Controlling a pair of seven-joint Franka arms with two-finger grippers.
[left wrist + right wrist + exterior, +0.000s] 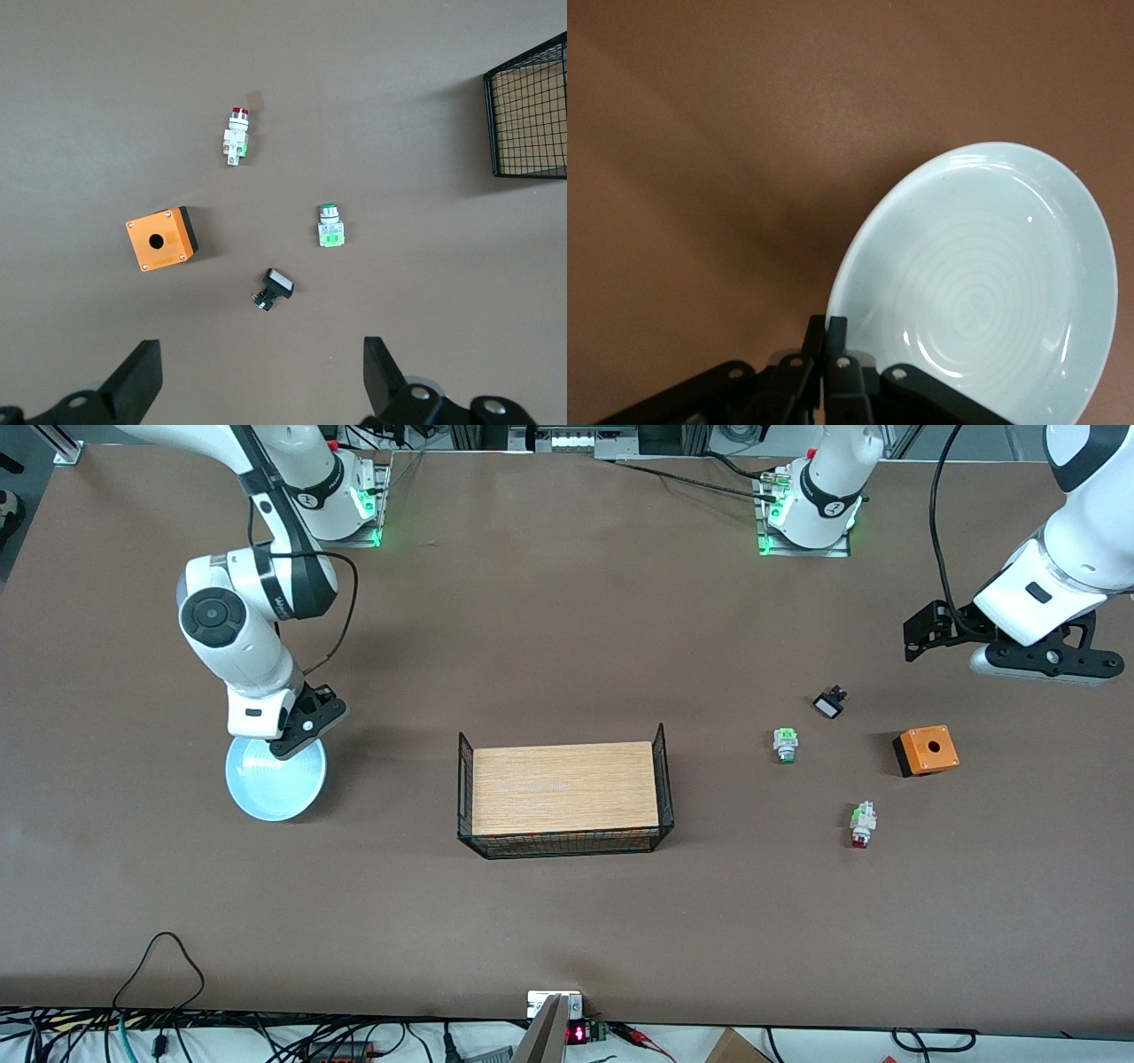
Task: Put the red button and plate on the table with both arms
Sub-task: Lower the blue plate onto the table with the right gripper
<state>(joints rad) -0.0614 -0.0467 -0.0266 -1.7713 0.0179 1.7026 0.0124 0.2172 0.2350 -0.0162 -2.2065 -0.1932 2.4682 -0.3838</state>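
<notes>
The pale blue plate is at the right arm's end of the table. My right gripper is shut on its rim; in the right wrist view the fingers pinch the edge of the tilted plate. The red button lies on its side on the table toward the left arm's end and also shows in the left wrist view. My left gripper hangs open and empty in the air near that end's edge, its fingers wide apart, well away from the button.
A green-capped button, a small black switch and an orange box with a hole lie near the red button. A wooden board framed by black wire mesh sits mid-table. Cables run along the edge nearest the front camera.
</notes>
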